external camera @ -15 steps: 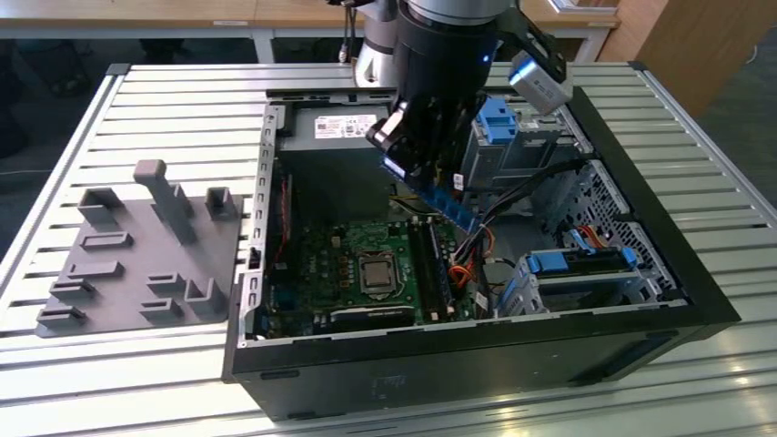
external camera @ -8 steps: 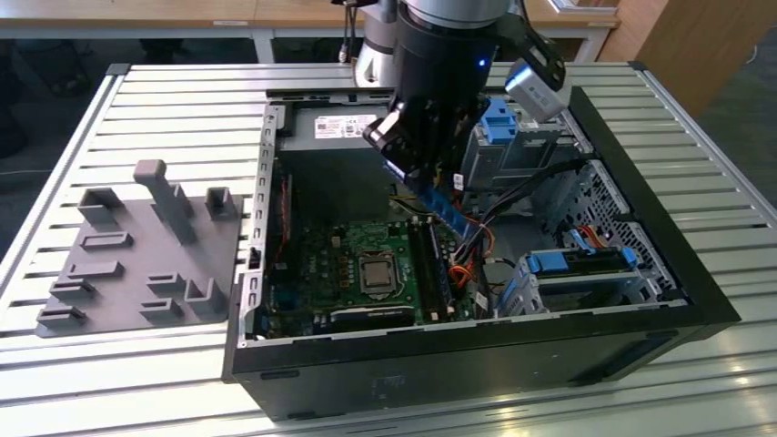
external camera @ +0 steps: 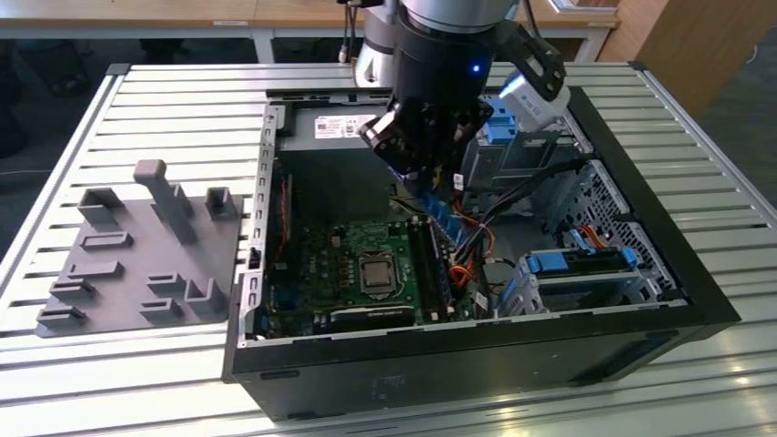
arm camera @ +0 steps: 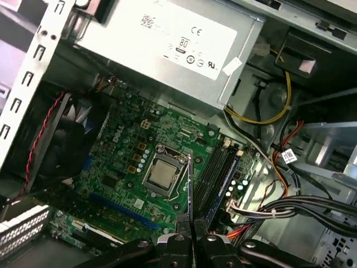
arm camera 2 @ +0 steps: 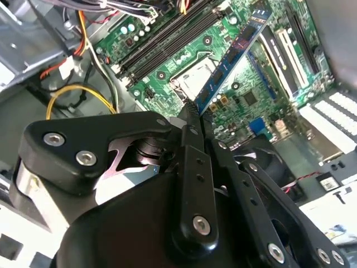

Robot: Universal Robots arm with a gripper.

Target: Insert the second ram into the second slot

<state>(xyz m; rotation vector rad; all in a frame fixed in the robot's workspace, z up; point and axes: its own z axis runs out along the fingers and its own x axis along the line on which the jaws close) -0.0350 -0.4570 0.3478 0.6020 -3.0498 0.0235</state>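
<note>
My gripper (external camera: 424, 178) hangs inside the open computer case (external camera: 631, 300), above the motherboard (external camera: 352, 264). It is shut on the second ram (arm camera 2: 237, 53), a thin blue-green stick with black chips that sticks out from between the fingertips (arm camera 2: 191, 129). In the first wrist view the second ram (arm camera: 190, 190) shows edge-on, between the processor socket (arm camera: 162, 173) and the row of black memory slots (arm camera: 215, 173). It is held clear of the board, apart from the memory slots (arm camera 2: 162, 36). A blue edge runs along one slot (arm camera: 226, 181); I cannot tell whether a stick sits in it.
A grey moulded holder (external camera: 134, 255) lies on the slatted table at the exterior view's left. Inside the case are the silver power supply (arm camera: 167, 39), a fan (arm camera: 61, 139), loose coloured cables (external camera: 486, 232) close to the slots, and blue drive bays (external camera: 583, 264).
</note>
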